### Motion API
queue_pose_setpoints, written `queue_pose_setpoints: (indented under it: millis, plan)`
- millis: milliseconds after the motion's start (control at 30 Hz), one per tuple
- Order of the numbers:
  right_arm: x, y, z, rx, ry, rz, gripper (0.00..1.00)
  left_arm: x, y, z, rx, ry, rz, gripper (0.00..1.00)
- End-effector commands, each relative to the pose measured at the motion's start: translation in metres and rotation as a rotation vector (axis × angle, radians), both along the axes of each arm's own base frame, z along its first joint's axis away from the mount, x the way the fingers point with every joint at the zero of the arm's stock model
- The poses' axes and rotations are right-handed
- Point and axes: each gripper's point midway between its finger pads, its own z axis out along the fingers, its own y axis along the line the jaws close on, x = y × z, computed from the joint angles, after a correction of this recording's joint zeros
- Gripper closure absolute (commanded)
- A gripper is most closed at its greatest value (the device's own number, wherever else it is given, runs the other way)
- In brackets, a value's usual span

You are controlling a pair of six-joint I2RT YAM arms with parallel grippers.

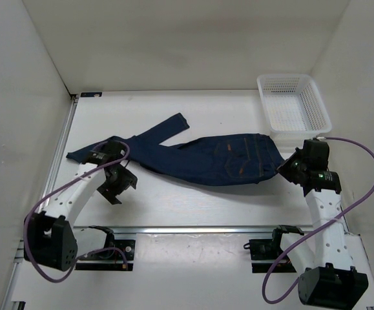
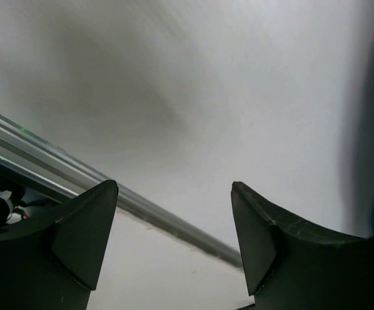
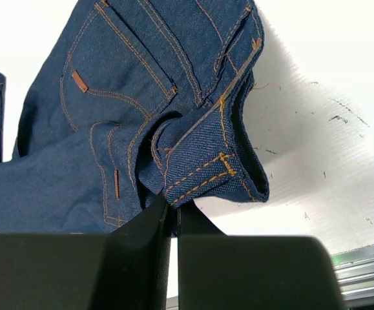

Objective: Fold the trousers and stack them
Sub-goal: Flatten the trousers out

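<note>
White table [image 1: 206, 110] with trousers [image 1: 225, 161], right jaws clamped on their waistband [image 3: 209, 145], left jaws wide apart, empty

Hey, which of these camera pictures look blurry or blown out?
Left wrist view: table smeared and soft, dark blur at right edge, fingers sharp. Right wrist view: trousers crisp, table glaring white. Top view: evenly lit, soft shadows.

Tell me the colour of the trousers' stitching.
Orange-brown stitching on the trousers; right wrist view shows it best.

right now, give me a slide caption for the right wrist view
The right pincer shut on the bunched waistband of the dark navy-blue denim jeans with orange-brown stitching, over the white table.
</note>
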Motion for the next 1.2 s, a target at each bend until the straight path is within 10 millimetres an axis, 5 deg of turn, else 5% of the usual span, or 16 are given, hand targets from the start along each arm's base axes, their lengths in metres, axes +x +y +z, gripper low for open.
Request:
queue_pose_setpoints:
  millis: [0, 267, 367, 400, 533, 600, 733, 800, 833, 1033, 1167]
  plan:
    - [0.001, 0.003, 0.005, 0.0, -0.033, 0.019, 0.99, 0.026, 0.021, 0.021, 0.026, -0.15, 0.199, 0.18]
    - [0.002, 0.003, 0.009, -0.001, -0.043, 0.019, 0.99, 0.078, 0.049, 0.085, 0.214, -0.288, 0.029, 0.18]
    - [0.0, 0.001, 0.009, -0.007, -0.042, 0.012, 0.99, 0.096, 0.054, 0.078, 0.213, -0.242, 0.028, 0.4]
    - [-0.001, 0.001, 0.012, -0.009, -0.054, 0.012, 0.99, 0.108, 0.058, 0.08, 0.203, -0.258, 0.003, 0.56]
    - [-0.005, 0.0, 0.013, -0.016, -0.054, 0.005, 0.99, 0.148, 0.058, 0.059, 0.126, -0.228, -0.02, 0.73]
    - [-0.006, -0.002, 0.015, -0.023, -0.062, -0.002, 0.99, 0.162, 0.049, 0.035, 0.056, -0.176, -0.069, 0.68]
    - [-0.007, -0.003, 0.011, -0.028, -0.042, -0.008, 0.99, 0.178, 0.045, 0.01, -0.047, -0.165, -0.069, 0.3]
    - [-0.006, -0.003, 0.013, -0.028, -0.041, -0.008, 0.99, 0.181, 0.054, -0.001, -0.046, -0.144, -0.045, 0.08]
    - [-0.005, -0.003, 0.011, -0.028, -0.032, -0.008, 0.99, 0.189, 0.064, 0.002, -0.044, -0.159, -0.019, 0.05]
    - [-0.001, -0.008, 0.011, -0.049, -0.029, -0.016, 0.99, 0.211, 0.095, -0.013, -0.029, -0.142, 0.054, 0.04]
    - [0.001, -0.01, 0.012, -0.056, -0.028, -0.023, 0.99, 0.215, 0.108, -0.035, -0.028, -0.092, 0.107, 0.19]
